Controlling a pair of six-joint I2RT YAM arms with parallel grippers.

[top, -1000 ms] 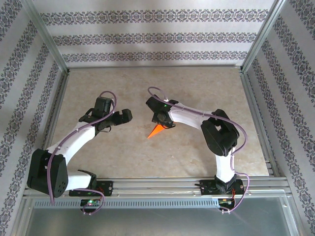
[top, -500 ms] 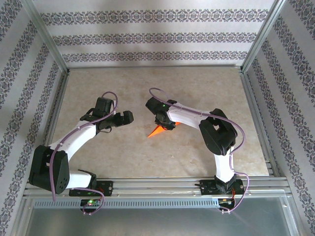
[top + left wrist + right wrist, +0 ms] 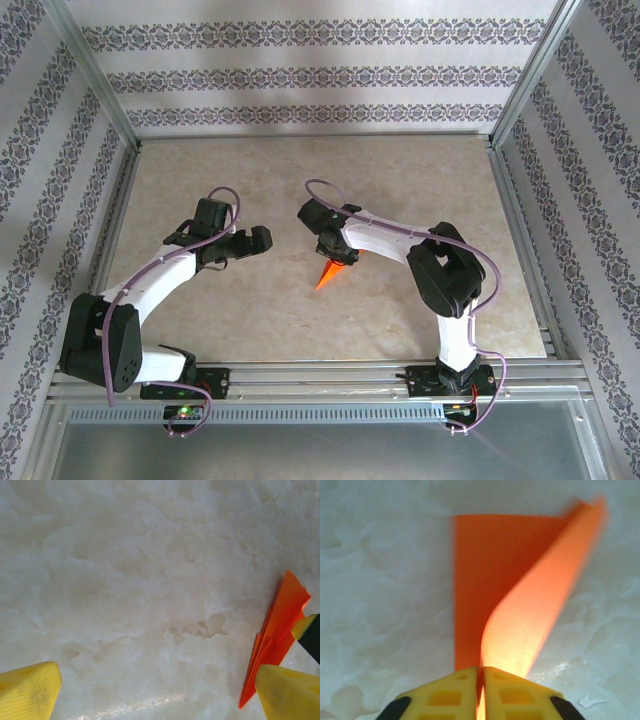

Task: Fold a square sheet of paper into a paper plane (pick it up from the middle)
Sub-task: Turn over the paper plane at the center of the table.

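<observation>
Since a second ago the plane has swung: its tip pointed out toward the left arm, and now it hangs more steeply toward the near edge, while the right gripper has gone from half-spread to pinched tight. That gripper now clamps the plane near its middle, the yellow pads meeting on the paper with no gap to be seen. The plane sits near the middle of the table, just under the right wrist; whether its tip touches the surface I cannot tell.

The left gripper has barely shifted and stands fully spread, holding nothing, a little to the left of the plane. In the left wrist view its right-hand finger lies just beside the plane's tip.

What could go wrong, as I judge it:
- One wing curls up and away from the other layers in the right wrist view, so the pinch may hold only part of the fold; the creases could spring open or the paper slide out
- A lift with the tip dragging on the table would bend the nose
- If the left arm moves in, its near finger could knock or crush the tip
</observation>
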